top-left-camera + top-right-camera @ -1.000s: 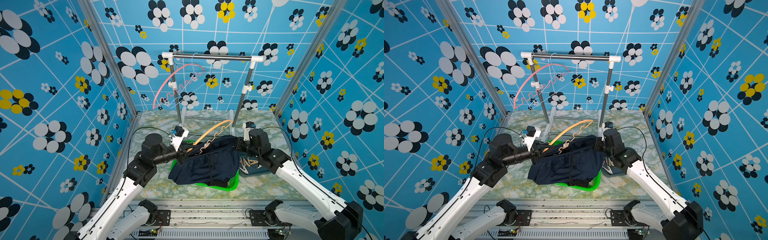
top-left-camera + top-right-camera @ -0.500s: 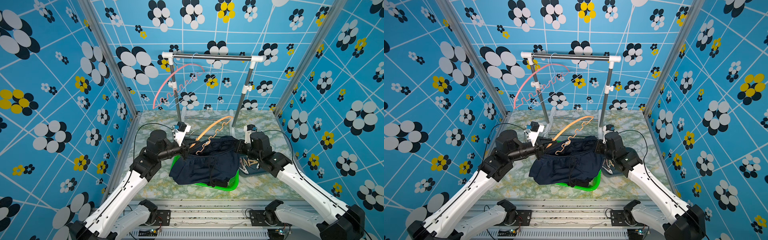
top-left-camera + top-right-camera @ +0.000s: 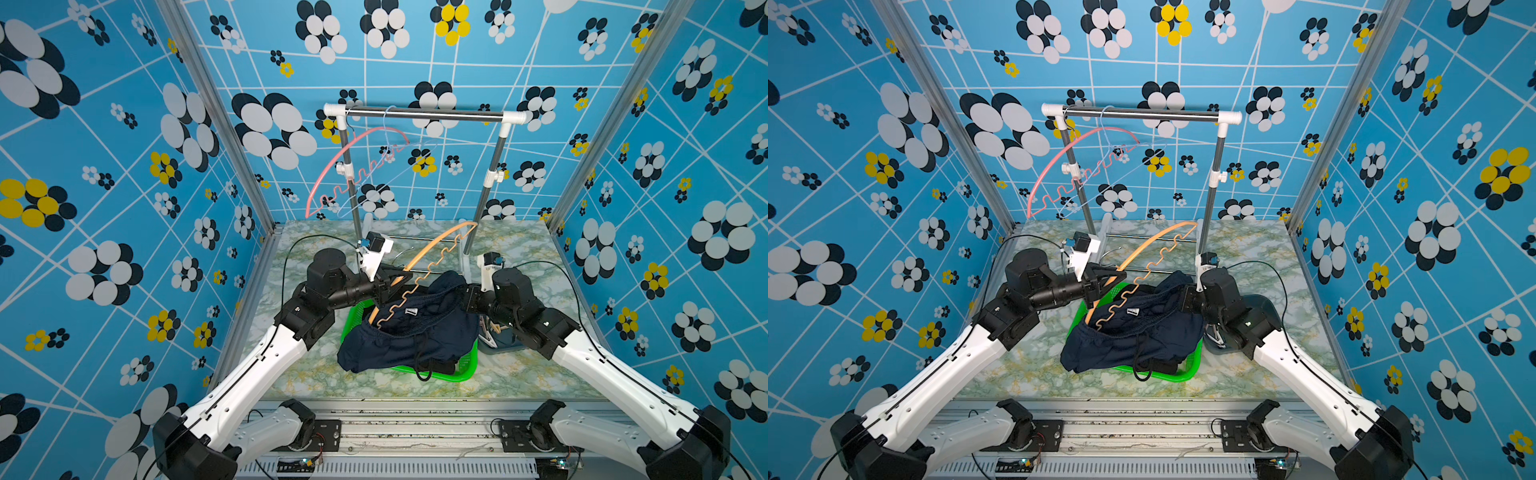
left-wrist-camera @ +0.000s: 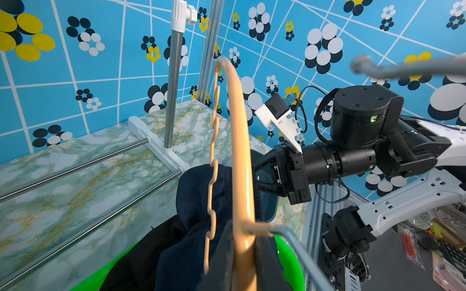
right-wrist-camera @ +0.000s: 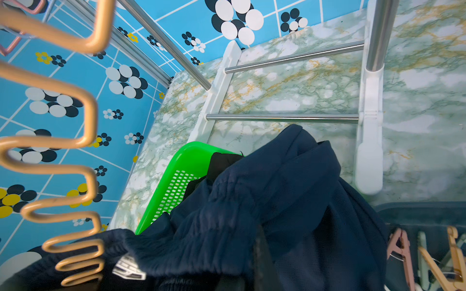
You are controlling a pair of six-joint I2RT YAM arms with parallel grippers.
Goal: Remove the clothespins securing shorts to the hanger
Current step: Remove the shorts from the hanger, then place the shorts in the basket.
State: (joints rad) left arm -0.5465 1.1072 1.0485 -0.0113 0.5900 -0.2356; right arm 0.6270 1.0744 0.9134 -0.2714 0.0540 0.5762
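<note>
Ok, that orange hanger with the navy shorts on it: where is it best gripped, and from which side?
Probably the thick smooth top bar of the orange hanger, beside the wire hook, approached from the robot's left. The hanger tilts up out of the shorts, leaving that stretch bare; the wavy lower bar is thin and runs into cloth. The left pincer is shut there.

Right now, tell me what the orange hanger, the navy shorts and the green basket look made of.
Orange hanger: probably plastic or coated metal; smooth, semi-gloss, with highlights along the bar.
Navy shorts: soft matt fabric, possibly fine mesh; it drapes and gathers at the waistband.
Green basket: rigid glossy plastic, judging by its moulded perforated wall.
</note>
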